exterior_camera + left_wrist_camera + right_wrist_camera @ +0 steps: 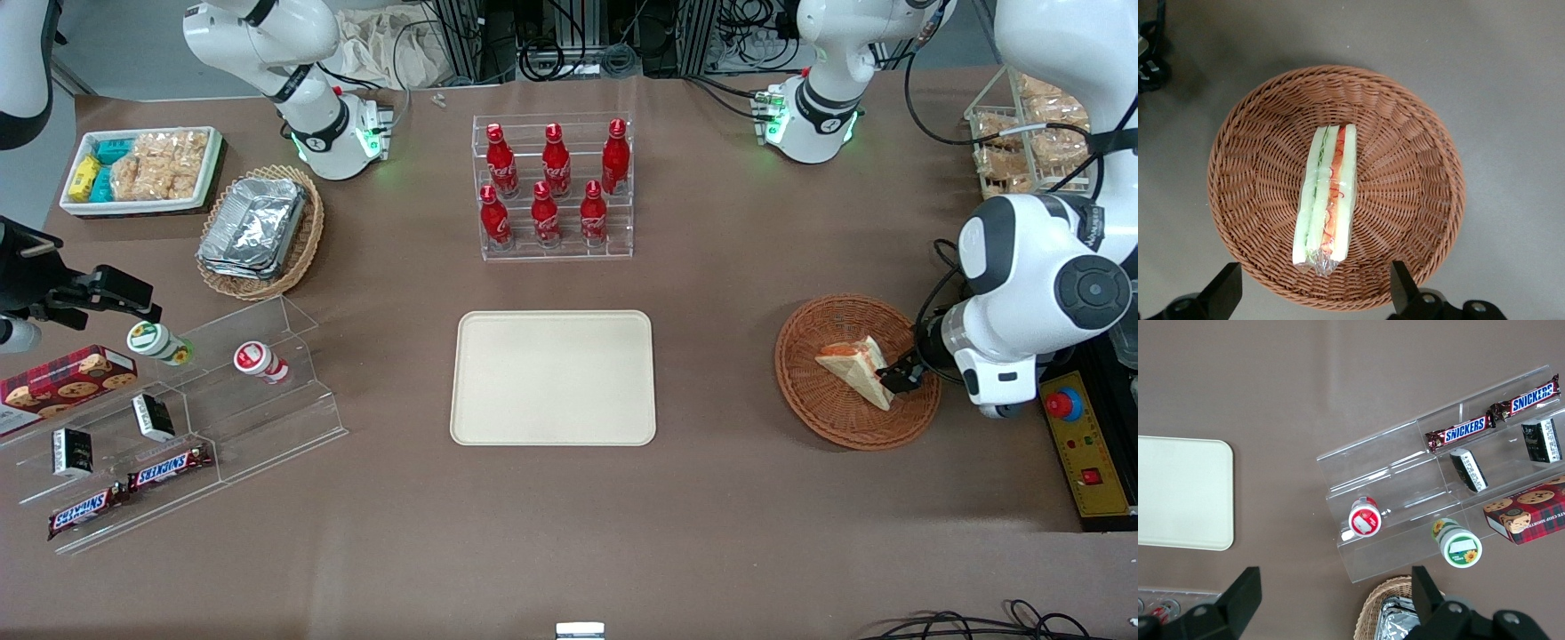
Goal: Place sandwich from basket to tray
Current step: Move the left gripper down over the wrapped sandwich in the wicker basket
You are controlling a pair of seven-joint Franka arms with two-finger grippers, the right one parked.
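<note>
Your hand (1315,293) hovers spread above the wicker basket (1418,133); the wrist view shows the wrapped sandwich's (1327,200) filling edge, lying inside just below the hand.

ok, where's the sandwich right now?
The sandwich lies in the basket toward the working arm's end of the table, with the open tool over it.

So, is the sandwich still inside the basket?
Yes. The sandwich lies in the basket; the open gripper hovers above it.
</note>
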